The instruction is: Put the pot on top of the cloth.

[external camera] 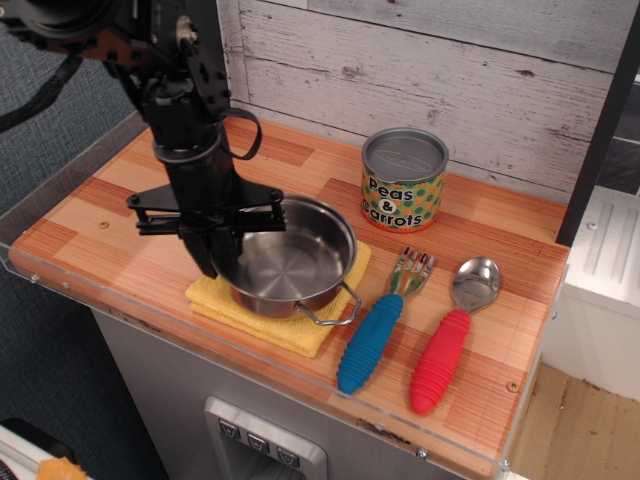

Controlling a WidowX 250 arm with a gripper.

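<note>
Fingers point(205, 250) of the gripper point(222, 255) point straight down and are clamped on the left rim of the pot point(285, 262), one dark finger outside the wall and the other just inside it. The pot is upright, its shiny bowl open to the camera, and it sits over the cloth point(262, 322); whether its base presses into the cloth or hangs a hair above cannot be told. One thin wire loop handle point(330, 310) sticks out at the front right, past the pot's edge and over the cloth's near corner. The cloth is mostly covered, yellow showing along the left, the front and a strip at the right behind the pot. Above the fingers a black crossbar spreads to both sides, and the dark arm point(185, 110) rises to the upper left with a cable looping beside it. Right of the cloth lie a blue-handled fork point(378, 325) and a red-handled spoon point(450, 340), side by side. Behind them stands a Peas & Carrots can point(403, 180), apart from the pot. All rest on a wooden counter point(110, 220)
</note>
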